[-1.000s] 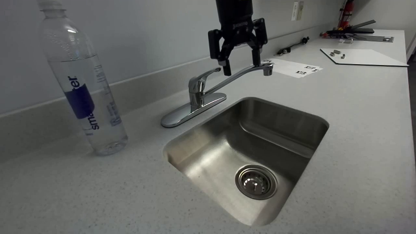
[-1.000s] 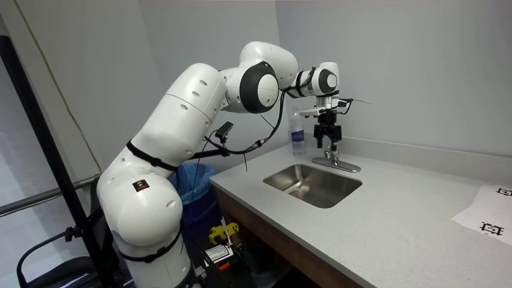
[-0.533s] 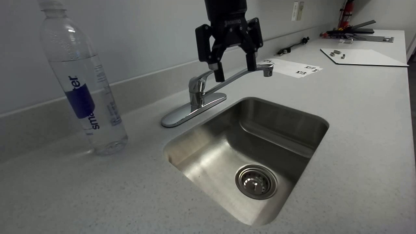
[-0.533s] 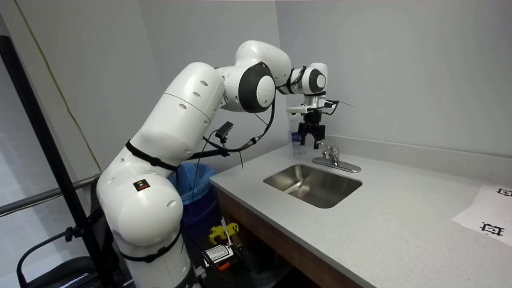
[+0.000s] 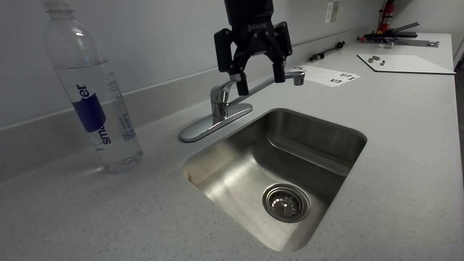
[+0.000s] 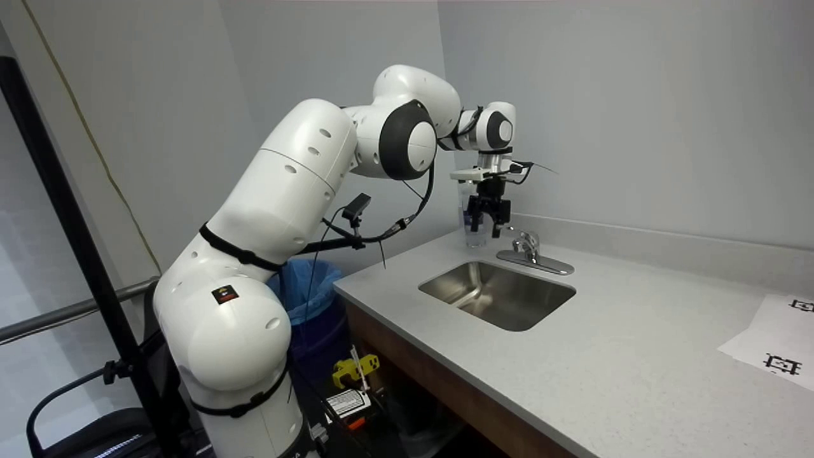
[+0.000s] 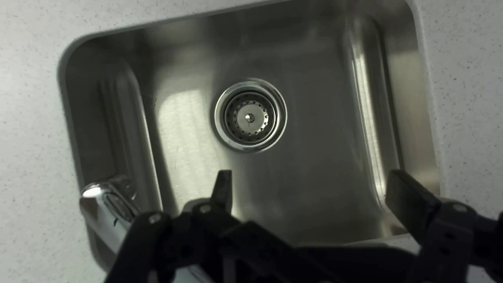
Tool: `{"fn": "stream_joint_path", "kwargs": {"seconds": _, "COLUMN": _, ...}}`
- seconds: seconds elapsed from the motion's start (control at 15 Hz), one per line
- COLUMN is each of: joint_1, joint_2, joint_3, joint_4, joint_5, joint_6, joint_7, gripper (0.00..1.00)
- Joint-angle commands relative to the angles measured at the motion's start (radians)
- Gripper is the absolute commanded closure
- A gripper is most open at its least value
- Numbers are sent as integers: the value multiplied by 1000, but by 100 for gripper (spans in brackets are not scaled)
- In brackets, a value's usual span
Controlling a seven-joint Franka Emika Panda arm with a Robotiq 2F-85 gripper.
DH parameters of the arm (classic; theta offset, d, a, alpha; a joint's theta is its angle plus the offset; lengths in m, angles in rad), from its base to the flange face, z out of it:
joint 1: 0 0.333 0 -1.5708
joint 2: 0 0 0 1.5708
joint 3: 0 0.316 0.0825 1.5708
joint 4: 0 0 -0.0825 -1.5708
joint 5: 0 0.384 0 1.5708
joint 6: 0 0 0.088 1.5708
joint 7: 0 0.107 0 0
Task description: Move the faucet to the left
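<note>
The black gripper pointed downward, its two fingers spread wide; in the wrist view, bare steel of the sink filled the gap between them. In an exterior view, the fingertips overlapped the chrome faucet, crossing in front of its long spout; contact there could not be judged. In an exterior view, though, a narrow gap showed between the gripper and the faucet, whose base plate was plain while the spout was hard to make out. The wrist view showed the spout's tip at lower left, above the sink's edge, the rest partly hidden by the gripper.

The faucet stood upright on the counter, between the sink and the wall. The wrist view looked down on the drain, whose strainer also appeared in an exterior view.

A clear bottle with a blue label stood near the faucet; in an exterior view the gripper partly covered it. Papers printed with markers lay farther along in both exterior views. Only in an exterior view were the white arm and a blue-lined bin; only in an exterior view, a white board and a red fire extinguisher.
</note>
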Motion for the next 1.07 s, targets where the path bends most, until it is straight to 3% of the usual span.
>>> {"fn": "stream_joint_path", "kwargs": {"seconds": 0.0, "joint_1": 5, "joint_2": -9, "joint_3": -5, "joint_4": -6, "joint_5": -3, "joint_6": -6, "joint_7": 25, "gripper": 0}}
{"fn": "stream_joint_path", "kwargs": {"seconds": 0.33, "joint_1": -27, "joint_2": 1, "joint_3": -46, "joint_4": 15, "joint_5": -47, "joint_6": -22, "joint_7": -9, "gripper": 0}}
{"fn": "stream_joint_path", "kwargs": {"seconds": 1.0, "joint_1": -27, "joint_2": 1, "joint_3": -43, "joint_4": 1, "joint_5": -34, "joint_6": 0, "joint_7": 4, "gripper": 0}}
